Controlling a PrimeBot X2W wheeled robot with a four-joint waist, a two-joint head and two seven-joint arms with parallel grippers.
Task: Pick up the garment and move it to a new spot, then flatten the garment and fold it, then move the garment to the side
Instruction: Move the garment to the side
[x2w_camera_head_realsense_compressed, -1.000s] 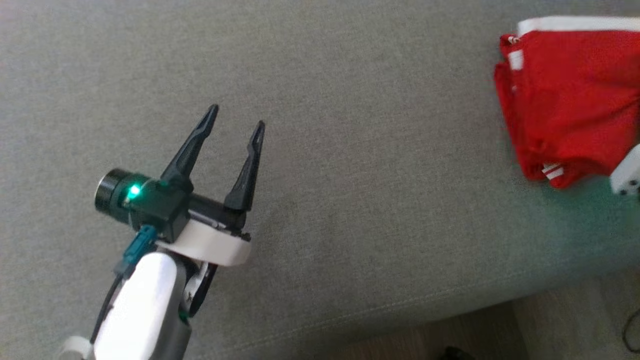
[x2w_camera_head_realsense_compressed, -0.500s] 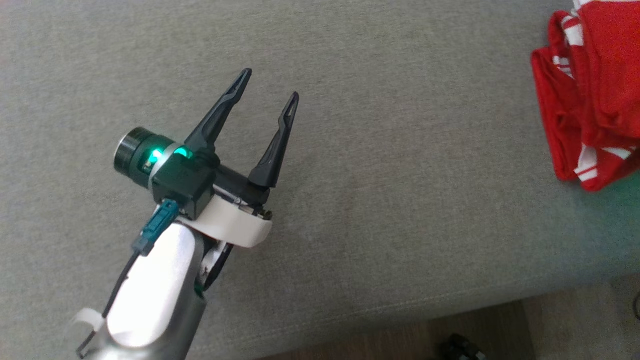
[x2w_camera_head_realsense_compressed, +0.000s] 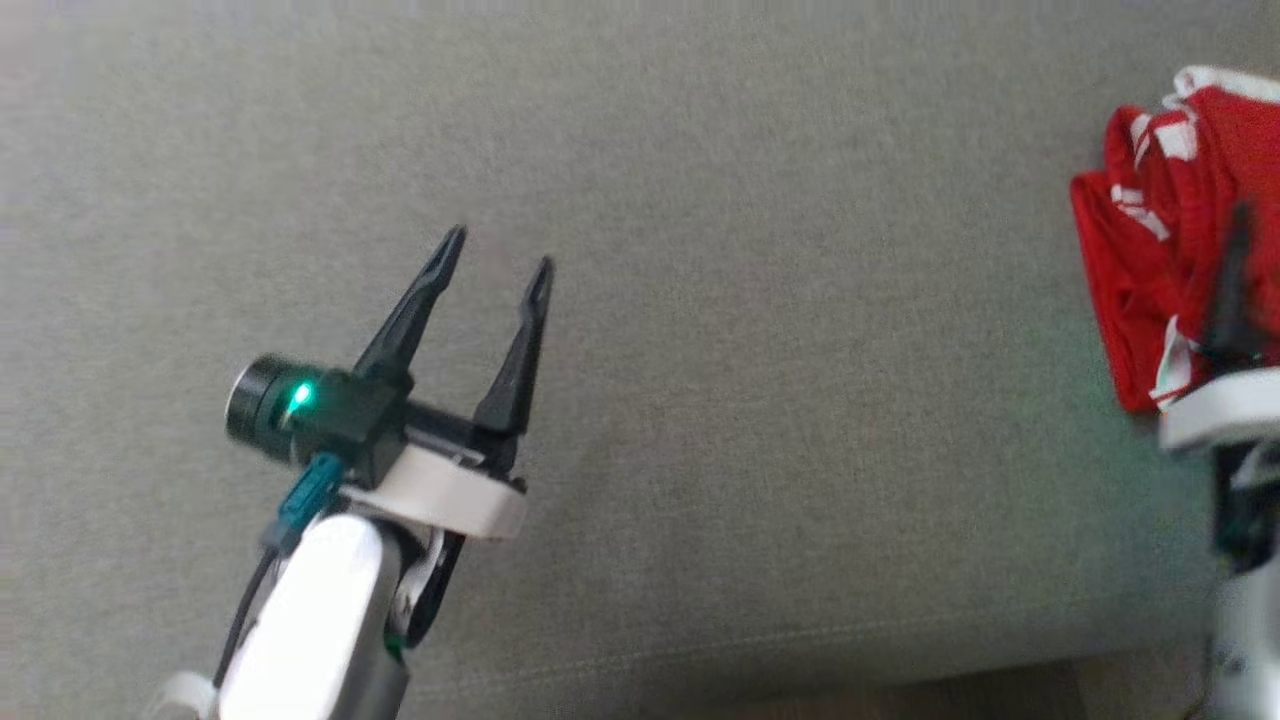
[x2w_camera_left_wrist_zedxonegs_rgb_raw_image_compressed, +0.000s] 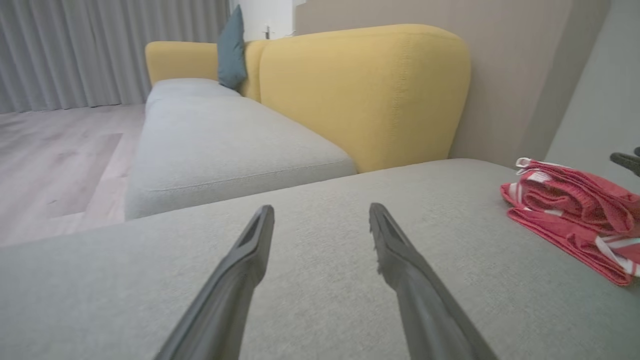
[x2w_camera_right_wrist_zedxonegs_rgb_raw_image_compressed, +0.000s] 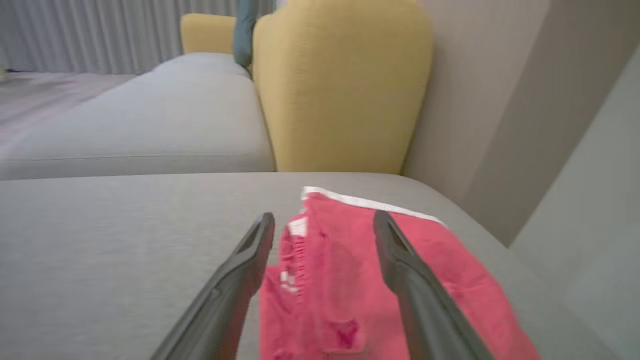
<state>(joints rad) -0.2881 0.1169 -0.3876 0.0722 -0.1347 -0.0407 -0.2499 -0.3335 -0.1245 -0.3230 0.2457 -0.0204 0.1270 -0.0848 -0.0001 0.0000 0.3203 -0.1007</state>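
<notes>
On the grey sofa seat (x2w_camera_head_realsense_compressed: 700, 400): one red garment (x2w_camera_head_realsense_compressed: 1130, 290) with white trim is seen, bunched in folds at the robot's far right.
Grippers counted: two, each with two dark fingers.
Left gripper (x2w_camera_head_realsense_compressed: 499, 250): its fingers are spread wide above bare seat fabric, well apart from the garment; nothing is held.
Right gripper (x2w_camera_right_wrist_zedxonegs_rgb_raw_image_compressed: 324, 216): its fingers are spread just as wide and nothing is clamped. The garment lies on the seat under and between them; whether it is touched cannot be told.
Yellow backrests (x2w_camera_left_wrist_zedxonegs_rgb_raw_image_compressed: 365, 95): two are counted in the left wrist view, a large near one and a smaller far one.
Teal cushion (x2w_camera_left_wrist_zedxonegs_rgb_raw_image_compressed: 231, 47): one is propped between the two backrests.
Head view: the seat is shown from above, with one dark finger and the white cuff of the right arm laid over the garment's lower edge.
Left wrist view: the room is added here, with a second seat section (x2w_camera_left_wrist_zedxonegs_rgb_raw_image_compressed: 225, 145), a grey curtain (x2w_camera_left_wrist_zedxonegs_rgb_raw_image_compressed: 75, 50) and a wooden floor (x2w_camera_left_wrist_zedxonegs_rgb_raw_image_compressed: 50, 160). The garment is seen side-on as a low stack.
Right wrist view: the garment's white waistband is shown at its far end, though the picture is blurred.
Against one second ago: the whole head picture is shifted, so the camera is taken to have moved. The left fingers are spread as before. Then, only a pale corner of the right arm was seen at the garment's edge.
</notes>
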